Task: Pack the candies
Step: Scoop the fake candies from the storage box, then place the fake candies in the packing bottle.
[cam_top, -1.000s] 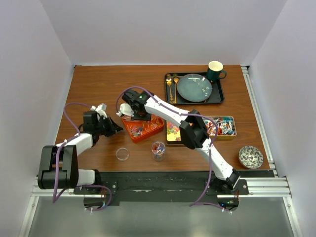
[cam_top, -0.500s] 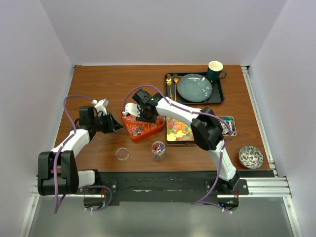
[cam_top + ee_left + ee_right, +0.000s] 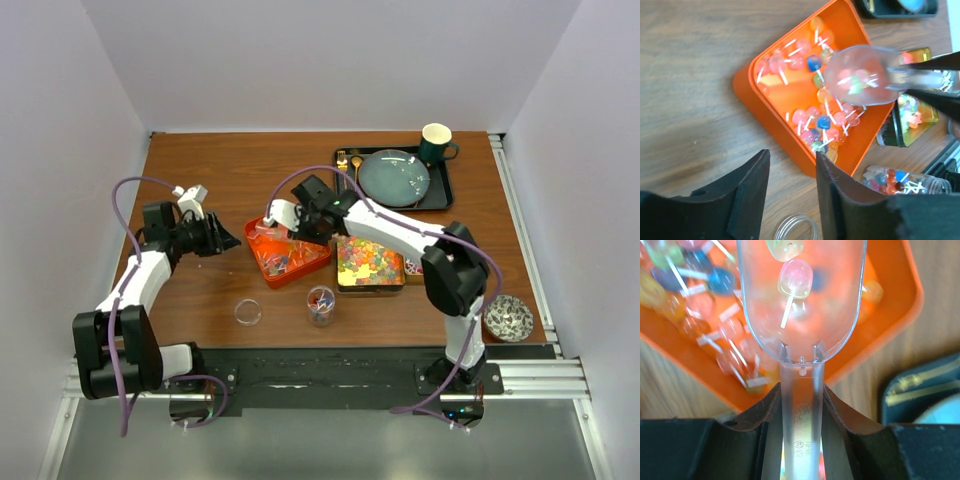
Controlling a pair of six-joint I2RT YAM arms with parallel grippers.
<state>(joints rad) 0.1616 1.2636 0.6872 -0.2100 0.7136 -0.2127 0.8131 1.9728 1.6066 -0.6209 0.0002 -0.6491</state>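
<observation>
The left gripper (image 3: 790,172) hangs by the tray's (image 3: 747,85) near-left side, fingers spread, holding nothing. Candies (image 3: 815,120) on white sticks lie in the orange tray. Above it, the right gripper (image 3: 801,395) pinches the handle of a clear scoop (image 3: 800,315) holding two candies. A jar (image 3: 321,303) with some candies stands in front. Gummies fill the tin (image 3: 343,287) to the right.

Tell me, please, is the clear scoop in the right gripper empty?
No, at least two lollipops lie in the scoop, over the orange tray.
</observation>
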